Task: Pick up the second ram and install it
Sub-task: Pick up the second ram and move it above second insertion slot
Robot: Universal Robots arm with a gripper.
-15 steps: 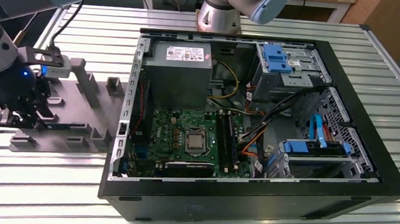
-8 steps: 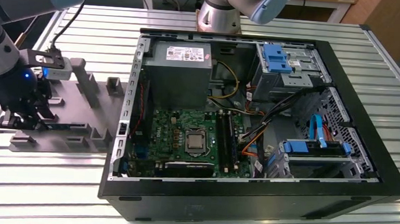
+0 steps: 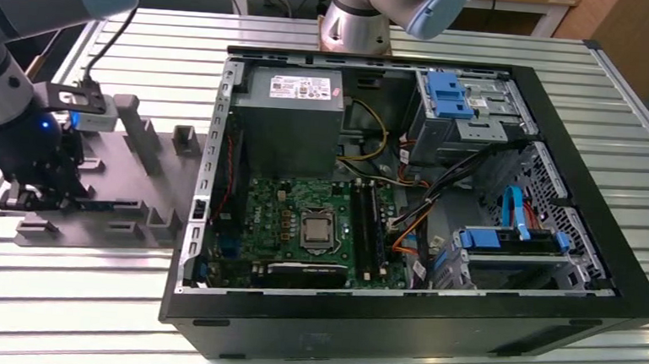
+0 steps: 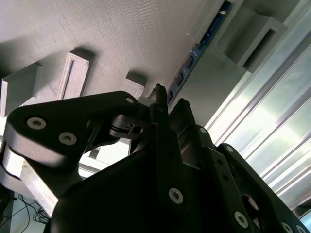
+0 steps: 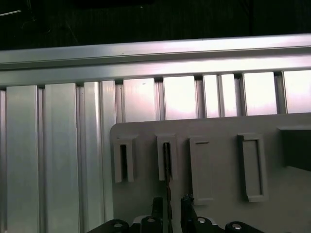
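Aluminium slats make up the table [image 3: 642, 168], which carries the open black computer case [image 3: 405, 339]. In the exterior view the grey fixture plate [image 3: 132, 191] lies at nine o'clock from the case. The gripper [image 3: 42, 194] hangs low over the plate's outer end, again toward nine o'clock from the plate's middle.

The second ram [image 5: 167, 170] stands on edge in one of the plate's slots. In the first wrist view it is a thin dark line running straight out from the pincer, with its long axis passing between the two jaws. The jaws straddle it but look unclamped: one sits just beside the board and a sliver of grey plate shows before the other. Nothing is grasped. The motherboard's memory slots [image 3: 369, 223] are well apart, at three o'clock from the gripper.
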